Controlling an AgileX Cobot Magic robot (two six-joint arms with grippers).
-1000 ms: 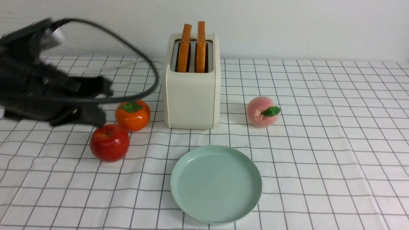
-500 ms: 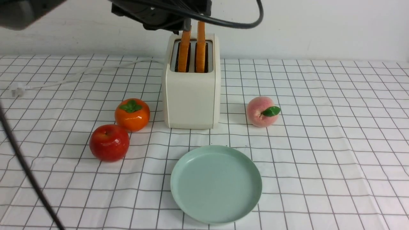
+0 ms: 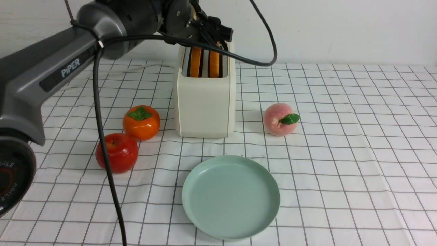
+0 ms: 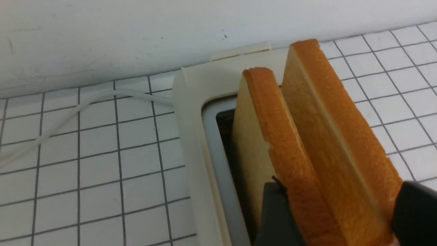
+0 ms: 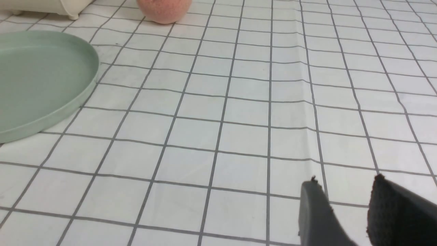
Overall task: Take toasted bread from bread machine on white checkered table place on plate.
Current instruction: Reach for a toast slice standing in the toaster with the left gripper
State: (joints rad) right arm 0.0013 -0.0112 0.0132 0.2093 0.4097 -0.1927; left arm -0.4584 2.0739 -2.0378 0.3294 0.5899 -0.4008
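Note:
Two slices of toasted bread stand upright in the slots of the cream bread machine at the back of the white checkered table. My left gripper is down over the toaster's top. In the left wrist view the left gripper is open, with one black finger outside each slice, so both slices sit between the jaws. The mint-green plate lies empty in front of the toaster. My right gripper is open and empty, low over the cloth to the right of the plate.
An orange persimmon and a red apple sit left of the toaster. A peach sits to its right. The white cord trails across the table to the left of the toaster. My left arm's cable hangs across the left side.
My left arm swung from the far left of the table up and across to the toaster. Its gripper has come down over the tops of the two slices.

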